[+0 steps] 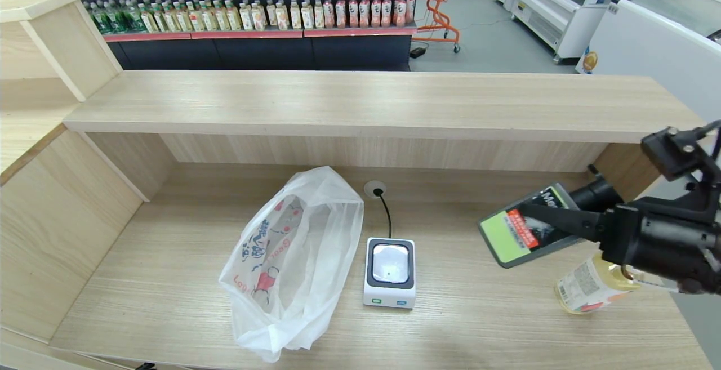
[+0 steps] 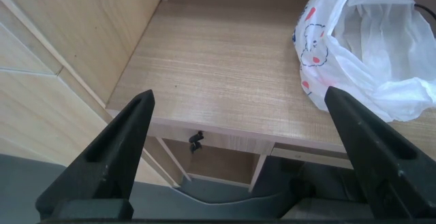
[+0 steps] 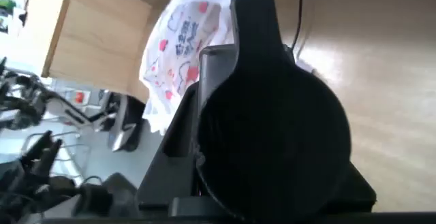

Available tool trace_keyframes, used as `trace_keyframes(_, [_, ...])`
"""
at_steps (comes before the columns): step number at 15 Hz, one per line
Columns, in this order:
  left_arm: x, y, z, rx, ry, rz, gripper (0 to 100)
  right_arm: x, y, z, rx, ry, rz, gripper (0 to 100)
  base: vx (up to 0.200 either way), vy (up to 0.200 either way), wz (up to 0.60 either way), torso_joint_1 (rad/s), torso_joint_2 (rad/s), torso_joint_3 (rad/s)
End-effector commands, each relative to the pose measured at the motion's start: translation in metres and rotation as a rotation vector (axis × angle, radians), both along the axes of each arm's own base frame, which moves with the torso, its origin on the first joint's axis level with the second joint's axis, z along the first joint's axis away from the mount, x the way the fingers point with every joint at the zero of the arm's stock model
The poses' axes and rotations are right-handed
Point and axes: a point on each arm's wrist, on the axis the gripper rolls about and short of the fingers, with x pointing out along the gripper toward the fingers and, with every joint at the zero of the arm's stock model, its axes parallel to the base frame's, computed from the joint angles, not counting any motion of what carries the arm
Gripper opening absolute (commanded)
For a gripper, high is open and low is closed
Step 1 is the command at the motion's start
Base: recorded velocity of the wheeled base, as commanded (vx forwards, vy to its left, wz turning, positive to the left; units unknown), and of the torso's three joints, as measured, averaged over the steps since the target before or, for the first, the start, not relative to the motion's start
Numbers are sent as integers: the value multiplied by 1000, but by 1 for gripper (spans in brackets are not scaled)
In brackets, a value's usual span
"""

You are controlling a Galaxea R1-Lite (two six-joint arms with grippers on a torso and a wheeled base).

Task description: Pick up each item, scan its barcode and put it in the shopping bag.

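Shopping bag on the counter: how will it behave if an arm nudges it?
Likely floppy: the shopping bag is thin, creased film slumped on the counter, so its mouth may collapse when touched. Probably light: nothing visibly holds it down, so a nudge could slide it. The glossy film looks slippery to grip.

Black bottle point(image 1: 521, 235), green-red label, tilted, raised above table point(image 1: 479, 325) right side. Yellow-drink bottle point(image 1: 588, 286) standing under it. White shopping bag point(image 1: 298, 257) open, just beside scanner point(image 1: 390, 271).

Wide gap lies between scanner point(image 1: 390, 271) and bottle point(image 1: 588, 288) (shopping bag point(image 1: 304, 280) sits just beside the scanner)
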Motion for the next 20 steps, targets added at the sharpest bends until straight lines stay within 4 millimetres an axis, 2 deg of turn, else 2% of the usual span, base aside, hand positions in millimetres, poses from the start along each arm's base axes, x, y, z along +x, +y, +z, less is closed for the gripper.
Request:
trace_keyframes(1, [0, 0, 0, 0, 0, -1, 100, 39, 42, -29, -1, 265, 30, 0, 0, 0, 0, 0, 0, 0])
trace_keyframes(2, [0, 0, 0, 0, 0, 1, 100, 47, 52, -51, -67, 313, 54, 0, 0, 0, 0, 0, 0, 0])
trace_keyframes(5, [0, 0, 0, 0, 0, 1, 100, 57, 69, -74, -139, 352, 106, 0, 0, 0, 0, 0, 0, 0])
trace_keyframes(11, [0, 0, 0, 0, 0, 1, 100, 88, 95, -85, -221, 264, 175, 0, 0, 0, 0, 0, 0, 0])
trace_keyframes(20, [0, 0, 0, 0, 0, 1, 100, 106, 114, -110, -250, 172, 214, 0, 0, 0, 0, 0, 0, 0])
